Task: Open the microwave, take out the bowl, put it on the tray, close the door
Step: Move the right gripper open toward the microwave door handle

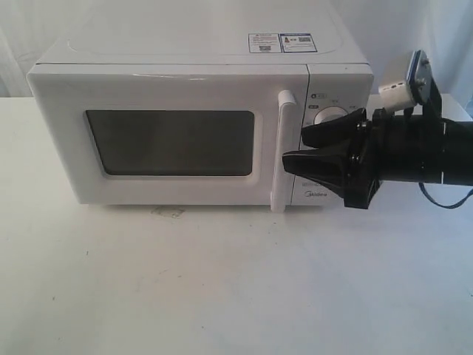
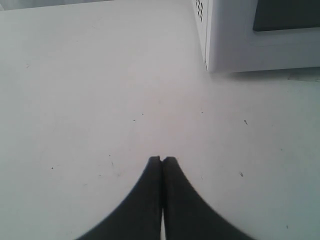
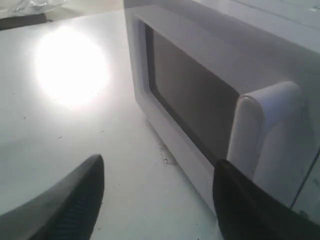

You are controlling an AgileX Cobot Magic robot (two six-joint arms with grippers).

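Holds the right claw (image 1: 294, 148) wide open and empty just beside the door (image 1: 170, 144) handle (image 1: 278, 185), likely lined up to grip and pull. Reveals only in the left wrist view the left claw (image 2: 162, 159), pinched together on nothing over the tabletop (image 2: 75, 100) by the microwave (image 2: 230, 50). Cannot see the bowl, presumably inside.

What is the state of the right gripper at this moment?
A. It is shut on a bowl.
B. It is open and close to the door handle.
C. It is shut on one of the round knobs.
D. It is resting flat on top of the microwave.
B: the right gripper has its jaws standing apart and grips nothing, right beside the tall white handle of the closed door.
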